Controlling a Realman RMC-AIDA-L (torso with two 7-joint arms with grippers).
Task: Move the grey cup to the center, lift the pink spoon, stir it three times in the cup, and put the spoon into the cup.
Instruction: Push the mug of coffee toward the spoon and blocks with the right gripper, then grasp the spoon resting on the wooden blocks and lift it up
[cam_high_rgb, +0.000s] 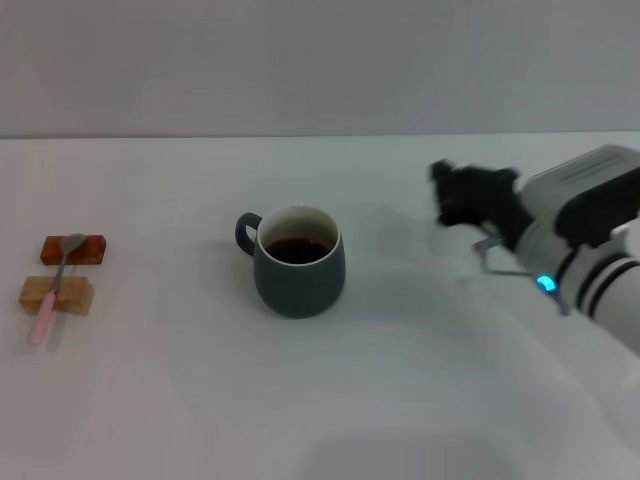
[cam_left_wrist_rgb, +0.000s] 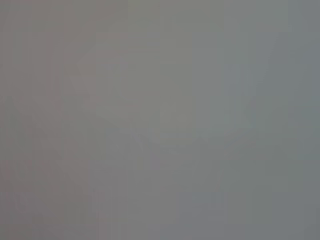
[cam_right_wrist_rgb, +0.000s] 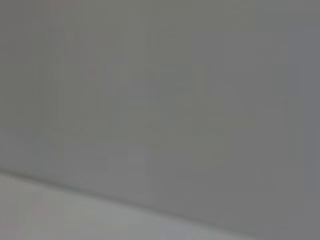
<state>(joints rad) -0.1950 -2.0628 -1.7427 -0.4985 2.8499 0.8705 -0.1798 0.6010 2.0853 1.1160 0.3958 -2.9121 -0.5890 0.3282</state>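
While our right tool (cam_high_rgb: 445, 195) hovers well right of it, its jaws nearly closed, the grey cup (cam_high_rgb: 299, 262) stands mid-tabletop (cam_high_rgb: 420, 380) holding dark liquid, and the pink spoon (cam_high_rgb: 55, 288) lies across two blocks (cam_high_rgb: 62, 273) far left.

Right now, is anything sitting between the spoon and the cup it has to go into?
Nothing visible. The spoon rests across two small blocks at the robot's left; only bare table lies between it and the cup.
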